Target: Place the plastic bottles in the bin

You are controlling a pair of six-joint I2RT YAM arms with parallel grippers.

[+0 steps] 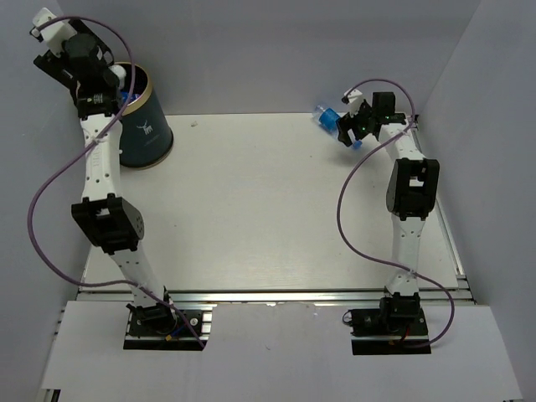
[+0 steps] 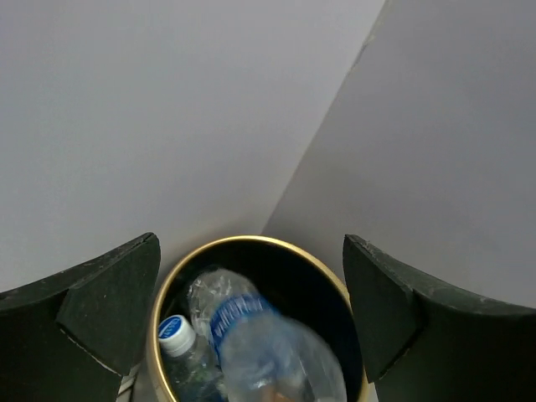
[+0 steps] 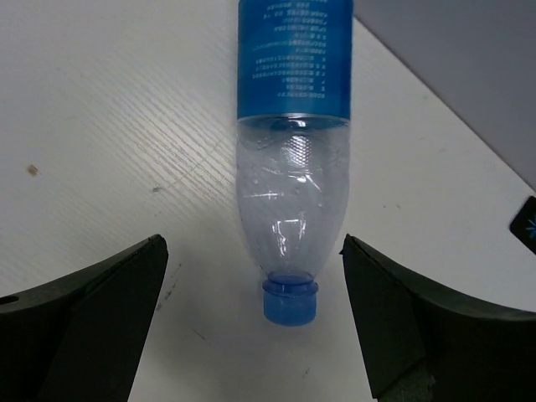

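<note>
Grey walls, white surface point(image 1: 268, 201). Bin point(image 1: 149, 126) at far-left corner. I see at least two bottles inside: pale-capped one point(image 2: 176, 335), blue-labelled one point(image 2: 268, 339) blurred at mouth. Left claw point(image 2: 251, 280) wide open, empty, over bin opening. Only one bottle outside that I can see: blue-capped bottle point(image 3: 291, 159) lying on surface far right, close to back wall. Right claw point(image 3: 253, 280) spread open either side of its neck, not touching. Judge task nearly done: grab, carry across, drop. Nothing lies between; wall nearness only worry.

Teal bin point(image 1: 156, 127) (gold-rimmed); blue-labelled bottle point(image 3: 291, 159)
</note>
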